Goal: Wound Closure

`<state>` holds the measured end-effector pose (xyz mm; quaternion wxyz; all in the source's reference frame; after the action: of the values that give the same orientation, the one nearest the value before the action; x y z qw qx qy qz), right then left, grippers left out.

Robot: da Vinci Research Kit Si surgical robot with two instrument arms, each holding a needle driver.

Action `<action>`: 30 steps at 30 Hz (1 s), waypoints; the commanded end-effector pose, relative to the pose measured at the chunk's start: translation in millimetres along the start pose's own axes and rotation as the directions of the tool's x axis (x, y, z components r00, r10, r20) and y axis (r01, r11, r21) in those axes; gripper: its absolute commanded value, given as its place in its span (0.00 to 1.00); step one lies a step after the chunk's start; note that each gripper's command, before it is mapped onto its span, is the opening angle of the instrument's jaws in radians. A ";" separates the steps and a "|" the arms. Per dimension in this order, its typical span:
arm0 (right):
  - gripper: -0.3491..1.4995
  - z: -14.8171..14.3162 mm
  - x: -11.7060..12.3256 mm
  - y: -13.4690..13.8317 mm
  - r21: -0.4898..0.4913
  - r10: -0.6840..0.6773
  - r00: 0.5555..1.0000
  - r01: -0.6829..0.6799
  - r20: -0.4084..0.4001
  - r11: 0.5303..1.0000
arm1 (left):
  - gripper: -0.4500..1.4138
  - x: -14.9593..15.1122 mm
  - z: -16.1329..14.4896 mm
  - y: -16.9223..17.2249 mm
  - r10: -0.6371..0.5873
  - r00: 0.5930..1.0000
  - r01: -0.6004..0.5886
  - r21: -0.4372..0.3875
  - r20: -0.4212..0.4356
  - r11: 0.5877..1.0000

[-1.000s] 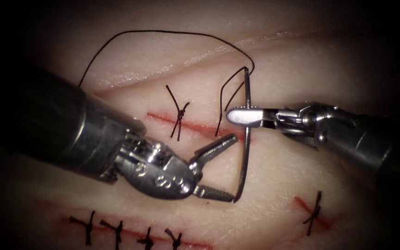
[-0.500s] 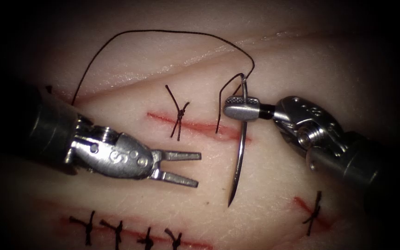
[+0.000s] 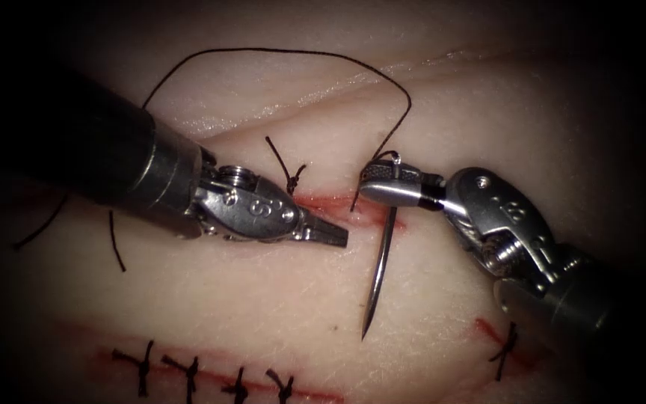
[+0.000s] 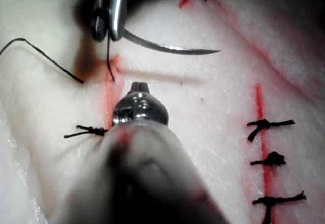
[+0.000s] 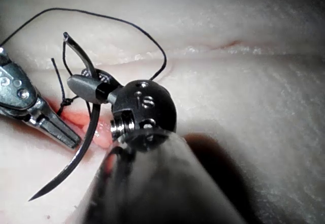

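Pale tissue (image 3: 263, 299) lies under my tools. My right tool (image 3: 386, 183) clamps the needle (image 3: 380, 273) near its thread (image 3: 278, 54) end, point free above the tissue, probably for re-aiming; my left tool (image 3: 330, 236), clenched empty, is just beside the cut (image 3: 334, 202).

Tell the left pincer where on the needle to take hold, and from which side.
Probably the needle's bare mid-curve, approached from the cut's left. The right pincer is shut on it near the thread end, and the point hangs free above the tissue. The left pincer, shut and empty, is already on that side.
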<state>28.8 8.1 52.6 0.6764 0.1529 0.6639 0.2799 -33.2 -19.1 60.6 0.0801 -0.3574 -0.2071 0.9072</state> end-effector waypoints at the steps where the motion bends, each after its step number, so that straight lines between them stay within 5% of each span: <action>1: 0.00 0.8 -0.5 0.2 0.001 -0.006 1.000 0.006 0.000 1.000 | 0.00 -0.7 1.0 0.1 0.000 1.000 0.000 0.000 0.019 1.000; 15: 0.00 1.2 -0.7 -0.2 -0.007 -0.145 0.989 0.145 -0.003 0.989 | 0.00 -3.1 3.2 -4.7 -0.035 0.993 0.030 0.044 0.109 0.999; 24: 0.00 2.5 -1.3 0.4 -0.024 -0.372 0.928 0.372 0.013 0.928 | 0.00 -4.3 4.3 -7.2 -0.068 0.991 0.060 0.073 0.118 0.996; 30: 0.00 2.6 -1.1 2.4 -0.057 -0.471 0.881 0.473 0.049 0.879 | 0.00 -5.3 4.5 -6.0 -0.066 0.970 0.056 0.051 0.235 0.997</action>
<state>30.3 9.5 54.4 0.7411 -0.0344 0.6589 0.1245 -32.2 -16.4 68.8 0.0881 -0.2301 -0.2078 0.9466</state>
